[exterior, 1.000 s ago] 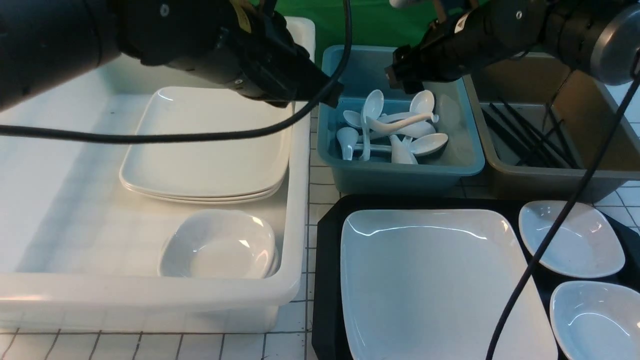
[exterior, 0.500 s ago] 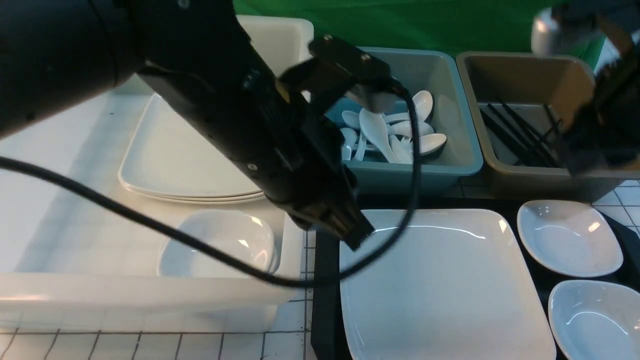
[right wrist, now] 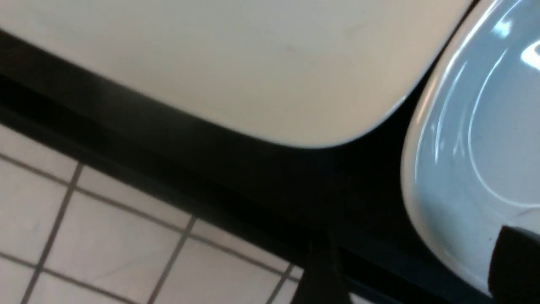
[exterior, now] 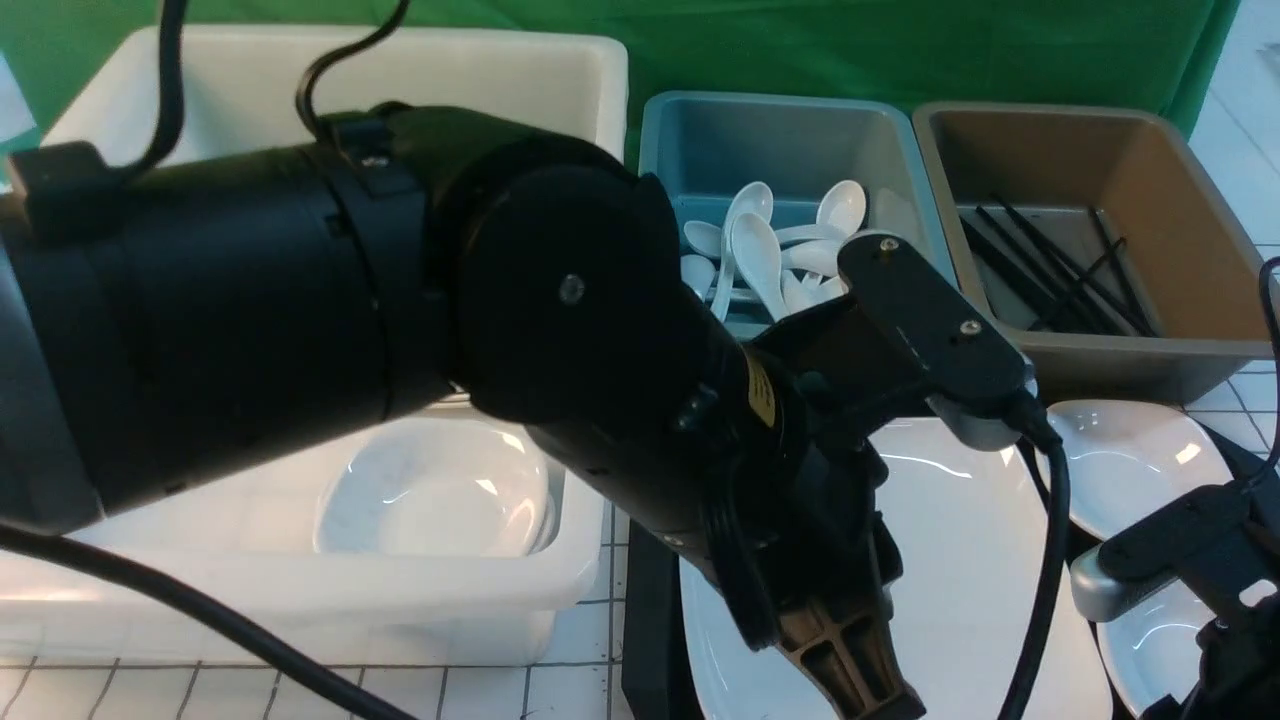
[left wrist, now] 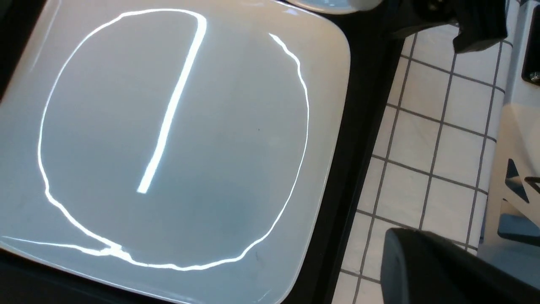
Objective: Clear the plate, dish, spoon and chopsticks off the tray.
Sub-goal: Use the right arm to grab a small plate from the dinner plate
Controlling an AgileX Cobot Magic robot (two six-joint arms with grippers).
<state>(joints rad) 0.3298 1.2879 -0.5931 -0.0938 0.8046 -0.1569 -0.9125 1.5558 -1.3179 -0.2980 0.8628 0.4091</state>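
In the front view, our left arm (exterior: 300, 320) reaches across from the white tub (exterior: 560, 590) to the tray (exterior: 650, 620). Its left gripper (exterior: 850, 670) hangs over the plate (exterior: 960, 580), which lies on the tray's left part. We see only 1 brownish finger of it, but its jaws are shut and well above the plate. To the right of the plate, 2 small dishes sit on the tray, the farther dish (exterior: 1130, 460) and the nearer dish (exterior: 1150, 640). The right arm (exterior: 1180, 540) is low over the nearer one. Beyond the tray, spoons (exterior: 757, 250) lie heaped in the blue bin (exterior: 780, 130) and chopsticks (exterior: 1050, 270) lie in the brown bin (exterior: 1100, 150). A white bowl (exterior: 430, 500) rests in the tub.

In the left wrist view, the plate fills most of the picture, flat on the black tray, with the tiled worktop (left wrist: 422, 169) beside the tray's edge. The jaws do not show clearly here.

In the right wrist view, the right gripper (right wrist: 417, 270) sits low over the tray's edge, between the plate's rounded corner and the nearer dish. Its 2 dark fingers (right wrist: 320, 274) stand well apart, so the jaws are wide and hold nothing. The dish's rim lies close to 1 finger, but we cannot tell whether they touch.
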